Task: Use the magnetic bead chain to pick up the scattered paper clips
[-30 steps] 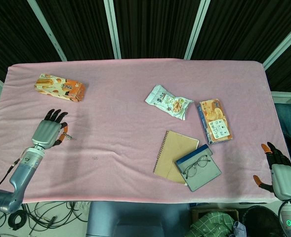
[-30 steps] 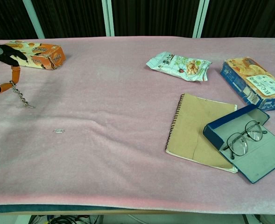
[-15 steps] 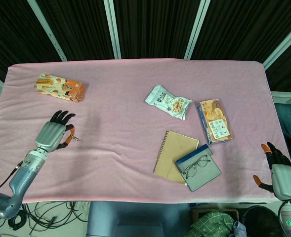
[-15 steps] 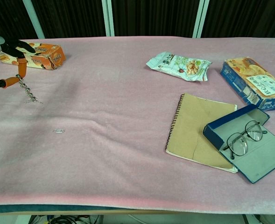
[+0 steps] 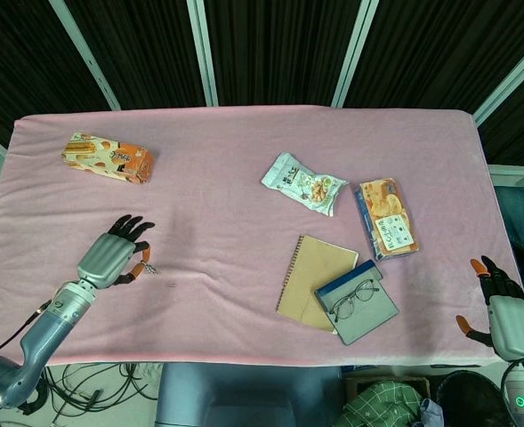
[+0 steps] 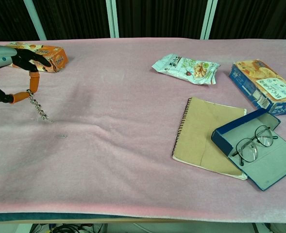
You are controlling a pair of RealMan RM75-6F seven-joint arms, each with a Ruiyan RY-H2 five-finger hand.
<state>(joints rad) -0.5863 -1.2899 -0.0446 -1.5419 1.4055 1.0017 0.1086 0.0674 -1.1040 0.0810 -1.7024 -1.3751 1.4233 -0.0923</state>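
The left hand [image 6: 9, 65] pinched the magnetic bead chain [image 6: 39, 109] by its top end; the chain hung down, tilted rightward, its tip just above the pink cloth [image 6: 133, 145]. A paper clip [image 6: 61, 136] lay just beyond it. Hand and chain had shifted rightward, nearer the clip. The right hand [image 5: 502, 311] rested off-table, fingers spread, holding nothing.

Left robot hand [image 5: 116, 258]: light grey metallic back plate, black fingers, orange rubbery tips on some. Same hand in chest view [image 6: 10, 68]: grey shell, black segmented fingers, orange end pads. Left forearm: slim silver-grey tube, lighter grey collar at wrist, thin black cable running alongside toward elbow. Right robot hand [image 5: 497, 308]: pale grey boxy palm housing, black fingers, orange tips; small green indicator light on grey cylindrical wrist below.
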